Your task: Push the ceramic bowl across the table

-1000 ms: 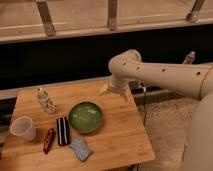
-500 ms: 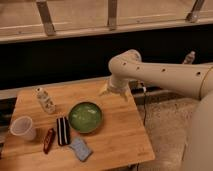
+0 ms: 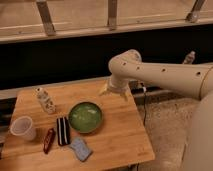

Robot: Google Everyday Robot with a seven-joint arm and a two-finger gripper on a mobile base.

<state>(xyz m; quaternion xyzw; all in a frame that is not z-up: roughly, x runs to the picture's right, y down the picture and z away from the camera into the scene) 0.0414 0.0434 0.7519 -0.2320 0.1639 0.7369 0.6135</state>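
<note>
The green ceramic bowl [image 3: 85,117] sits upright near the middle of the wooden table [image 3: 122,137]. My gripper [image 3: 114,92] hangs from the white arm above the table's far right part, behind and to the right of the bowl and apart from it.
A translucent plastic cup [image 3: 23,128] stands at the left edge. A small bottle [image 3: 45,101] stands at the back left. A red packet [image 3: 48,140], a dark packet [image 3: 63,130] and a blue sponge [image 3: 80,148] lie in front of the bowl. A dark wall runs behind the table.
</note>
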